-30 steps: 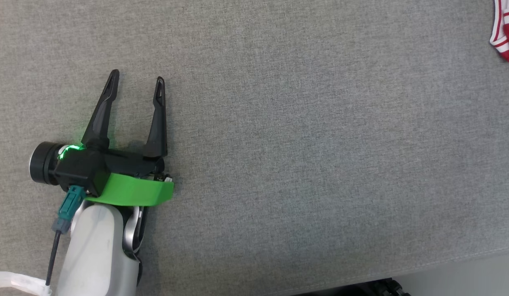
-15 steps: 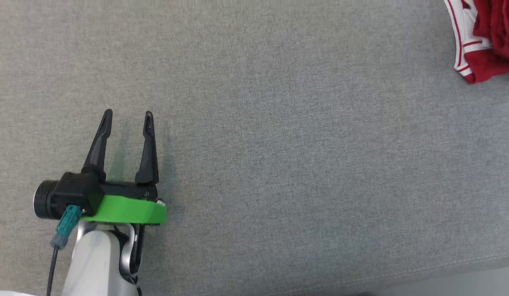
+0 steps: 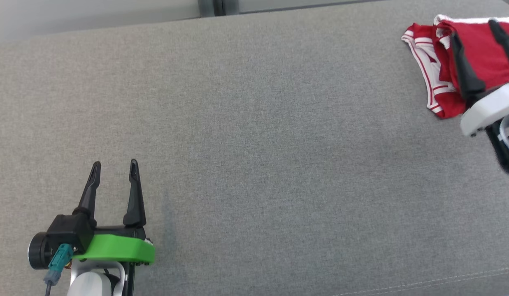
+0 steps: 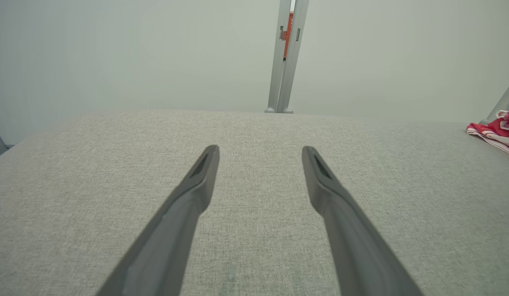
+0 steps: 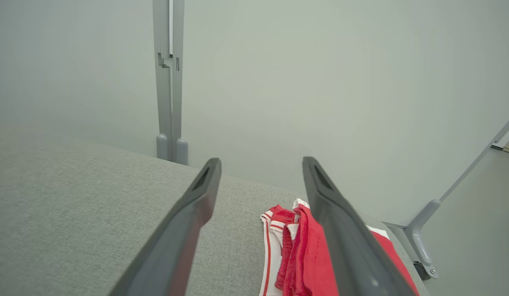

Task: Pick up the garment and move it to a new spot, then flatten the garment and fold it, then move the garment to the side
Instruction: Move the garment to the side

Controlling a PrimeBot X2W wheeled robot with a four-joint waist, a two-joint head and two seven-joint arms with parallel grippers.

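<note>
The red-and-white garment (image 3: 437,70) lies folded at the far right corner of the grey cushion (image 3: 254,123), just beneath the right gripper (image 3: 473,28), fingers spread and empty. The left gripper (image 3: 115,163), also spread, sits near-left, well apart.

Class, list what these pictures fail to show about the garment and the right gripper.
- Head view: the garment is partly covered by the right gripper and runs to the right edge.
- Right wrist view: one finger and the bottom edge hide its near part.
- Whether the gripper touches the cloth: unclear.
</note>
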